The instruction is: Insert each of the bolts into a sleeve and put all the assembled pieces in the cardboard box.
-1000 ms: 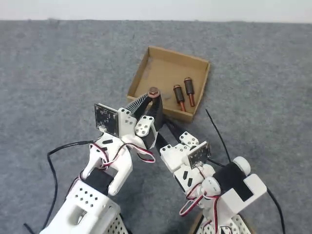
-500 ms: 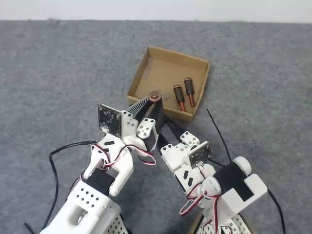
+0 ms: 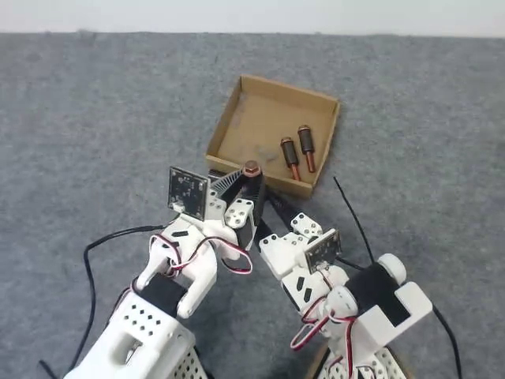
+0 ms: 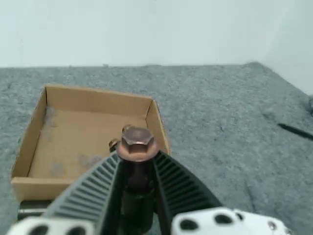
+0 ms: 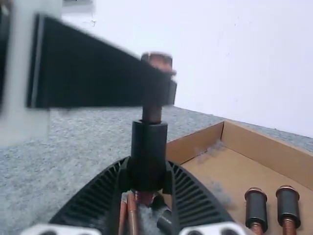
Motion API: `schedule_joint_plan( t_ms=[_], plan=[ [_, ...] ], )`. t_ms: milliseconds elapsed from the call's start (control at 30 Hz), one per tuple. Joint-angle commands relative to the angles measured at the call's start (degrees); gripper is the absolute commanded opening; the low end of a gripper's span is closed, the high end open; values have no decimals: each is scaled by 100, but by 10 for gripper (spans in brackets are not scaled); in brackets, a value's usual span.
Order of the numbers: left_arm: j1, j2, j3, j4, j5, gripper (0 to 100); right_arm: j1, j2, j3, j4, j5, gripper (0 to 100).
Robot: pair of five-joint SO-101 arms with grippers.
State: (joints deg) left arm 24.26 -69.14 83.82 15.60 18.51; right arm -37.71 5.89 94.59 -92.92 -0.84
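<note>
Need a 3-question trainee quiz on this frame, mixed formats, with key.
1. True or false: the cardboard box already holds two assembled pieces.
2. Whose fingers grip the sleeve? A) left arm's B) right arm's C) neither arm's
3. Fill in: the left gripper is shut on the ____, held upright with its head on top.

Key: 1 true; 2 B, the right gripper; 3 bolt.
</note>
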Motion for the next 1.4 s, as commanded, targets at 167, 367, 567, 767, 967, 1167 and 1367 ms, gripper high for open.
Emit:
schedule_joint_plan(
  t_ms=[167,367,567,767,967,1167,1367],
  plan=[
    [53,0,-31,352,53,11,84,-40,114,4,-35,6],
    [35,0,-4,431,53,11,84,-40,114,4,-35,6],
    [26,0,242,404,53,13,84,-40,114,4,-35,6],
    [18,0,242,404,53,13,84,-40,114,4,-35,6],
    [18,0,242,396,62,55,84,-40,114,4,-35,6],
    [18,0,356,431,79,182,84,-40,114,4,-35,6],
    [18,0,356,422,79,181,84,-57,105,277,237,6]
  ],
)
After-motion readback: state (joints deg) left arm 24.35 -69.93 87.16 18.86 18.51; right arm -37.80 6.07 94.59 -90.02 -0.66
